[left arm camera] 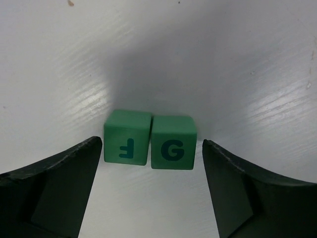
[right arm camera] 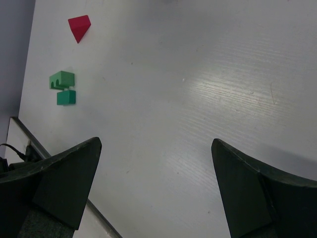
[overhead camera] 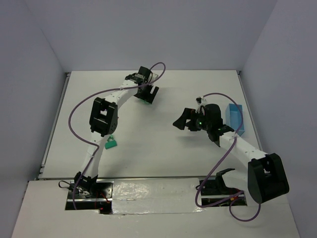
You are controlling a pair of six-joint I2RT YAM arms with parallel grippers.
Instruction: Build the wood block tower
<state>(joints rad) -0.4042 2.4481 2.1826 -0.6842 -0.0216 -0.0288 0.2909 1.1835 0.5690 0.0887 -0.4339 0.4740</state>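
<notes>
Looking from the top camera first: the left gripper (overhead camera: 147,93) is out at the far middle of the table (overhead camera: 163,148), pointing down over a cube pair (overhead camera: 143,98). Only a sliver of green shows under the fingers, so the two can't be told apart from here. A green lump (overhead camera: 110,144) sits well apart from it, just beside the left arm (overhead camera: 103,116), with its shape unclear. The right gripper (overhead camera: 183,120) hangs mid-table with fingers spread, and the blue tray (overhead camera: 235,118) is just behind its wrist. I can't pick out the red piece from above.

Left wrist: the left gripper (left arm camera: 151,144) has its jaws apart, straddling the F cube (left arm camera: 127,144) and G cube (left arm camera: 173,148). The cubes sit side by side on the table, touching, with letters facing the camera. There is a slim gap at the G side. On the F side the finger (left arm camera: 59,183) is very close, and contact is hard to call. Nothing is lifted, and the finger bases are cut off by the frame.

Right wrist: the right gripper (right arm camera: 156,144) is wide open with only bare table between the fingers. Far off to one side lie the red wedge (right arm camera: 79,27), a notched green block (right arm camera: 62,79) and a plain green cube (right arm camera: 66,97). The two green pieces are just beside each other, touching or not I can't tell. All three are small in this view.
</notes>
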